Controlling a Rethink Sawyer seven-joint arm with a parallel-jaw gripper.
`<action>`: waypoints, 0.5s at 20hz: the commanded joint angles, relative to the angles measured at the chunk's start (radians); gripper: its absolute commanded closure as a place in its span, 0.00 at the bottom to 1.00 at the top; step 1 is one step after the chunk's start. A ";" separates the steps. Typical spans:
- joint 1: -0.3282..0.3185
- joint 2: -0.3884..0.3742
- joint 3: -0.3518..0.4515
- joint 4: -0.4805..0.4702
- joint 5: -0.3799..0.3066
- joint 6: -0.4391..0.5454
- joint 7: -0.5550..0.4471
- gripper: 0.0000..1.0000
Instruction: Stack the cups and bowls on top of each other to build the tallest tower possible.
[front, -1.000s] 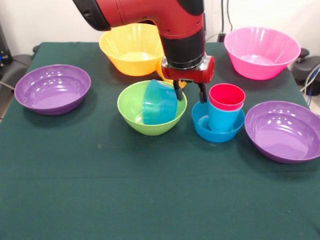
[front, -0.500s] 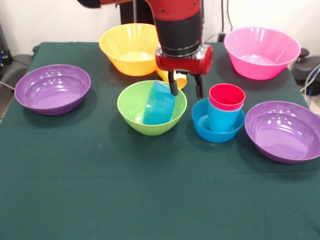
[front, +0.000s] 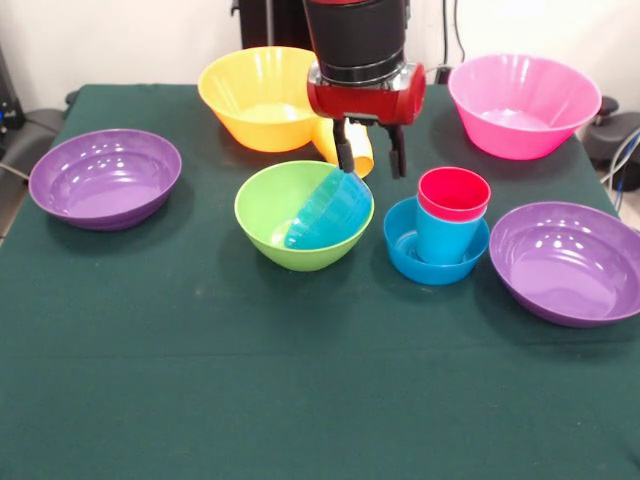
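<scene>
The small blue bowl (front: 328, 212), light, glossy and probably slippery, leans tilted inside the lime green bowl (front: 272, 215) mid-table, best pinched by its thin rim, below the spread, empty end effector (front: 369, 160).

From the front camera, the lime green plastic bowl (front: 303, 215) sits mid-tabletop (front: 300, 380) with a small blue plastic bowl (front: 330, 212) tilted inside it, leaning on the right wall. Just right of it stands a second small blue bowl (front: 436, 255) holding a blue ridged cup (front: 447, 238), and a red cup (front: 454, 193) nests in that cup. Two wide purple bowls flank the group — one far left (front: 105, 178), one far right (front: 567, 262). Behind lie the large orange-yellow bowl (front: 264, 97), the large pink bowl (front: 524, 104) and, between them, a yellow-orange cup (front: 350, 145) on its side.
</scene>
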 joint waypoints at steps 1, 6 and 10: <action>-0.001 0.000 0.024 0.055 0.010 0.146 -0.160 0.00; -0.009 0.022 0.020 0.033 -0.002 0.147 -0.172 0.00; -0.006 0.072 0.006 0.027 -0.043 0.068 -0.151 0.00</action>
